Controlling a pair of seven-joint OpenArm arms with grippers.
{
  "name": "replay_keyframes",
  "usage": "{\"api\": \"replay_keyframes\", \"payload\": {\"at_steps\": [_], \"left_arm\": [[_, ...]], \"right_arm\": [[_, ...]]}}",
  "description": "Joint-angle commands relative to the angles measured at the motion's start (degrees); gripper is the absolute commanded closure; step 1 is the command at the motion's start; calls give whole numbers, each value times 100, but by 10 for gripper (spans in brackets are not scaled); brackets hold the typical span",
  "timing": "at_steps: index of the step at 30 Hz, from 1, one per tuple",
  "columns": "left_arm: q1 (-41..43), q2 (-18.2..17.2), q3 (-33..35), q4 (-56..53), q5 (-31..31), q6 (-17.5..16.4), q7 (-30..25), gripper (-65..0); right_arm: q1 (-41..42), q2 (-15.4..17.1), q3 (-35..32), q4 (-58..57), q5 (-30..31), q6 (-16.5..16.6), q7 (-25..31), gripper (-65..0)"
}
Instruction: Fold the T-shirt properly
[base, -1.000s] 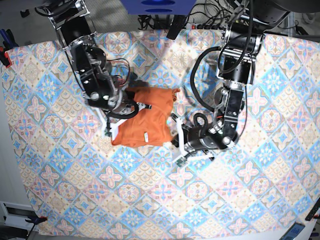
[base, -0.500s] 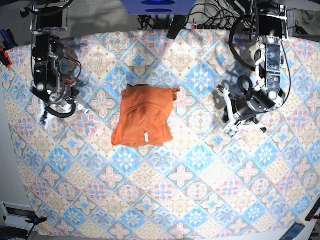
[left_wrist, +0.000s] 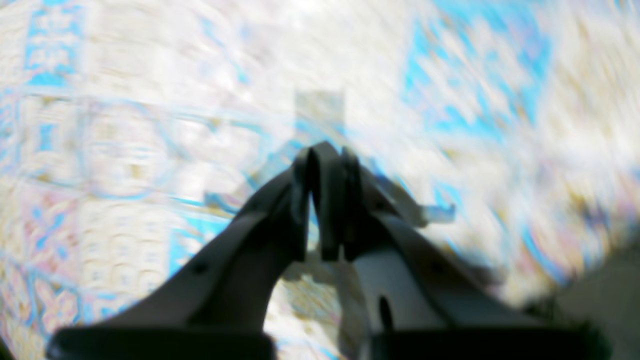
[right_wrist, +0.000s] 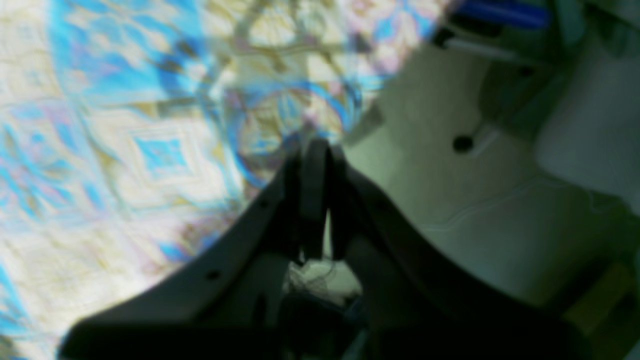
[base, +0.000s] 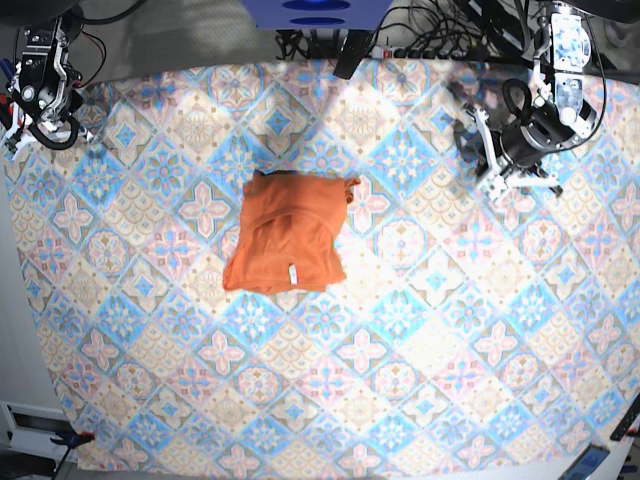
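Surface (base: 420, 330): broad, draped in a blue-and-pink patterned tablecloth (base: 180, 340); cables and dark equipment along the far edge.
T-shirt (base: 290, 235): orange, lying in a compact folded bundle near the middle of the surface; small white tag (base: 292, 273) showing at its near edge; one corner at the far right sticks out a little, and the outline is slightly skewed.
T-shirt relative to jaws: well apart from both pairs; nothing orange appears in either wrist view.
Left gripper (base: 498, 175): jaws pressed together, empty; poised over bare tablecloth at the far corner; the wrist view is blurred.
Right gripper (base: 15, 135): jaws closed tip to tip, nothing between them; at the opposite far corner, over the edge of the surface where pale floor shows beyond the cloth.
Step in hand (judged): arms drawn clear of the finished fold, task near its end.
Doing it well (judged): keep both jaws high and away from the bundle so no cloth is dragged or reopened; if tidying is wanted, approach the protruding corner from above with jaws parted only when right over it, and press rather than pull.
Risk (judged): a low pass across the bundle would undo the fold.
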Motion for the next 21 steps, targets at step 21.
{"api": "replay_keyframes", "payload": {"at_steps": [21], "left_arm": [[2587,340,-534,51,1206,71,-2364,-27]], "right_arm": [[-2515,-401,344,-186,-57,17,2059,-2]]}}
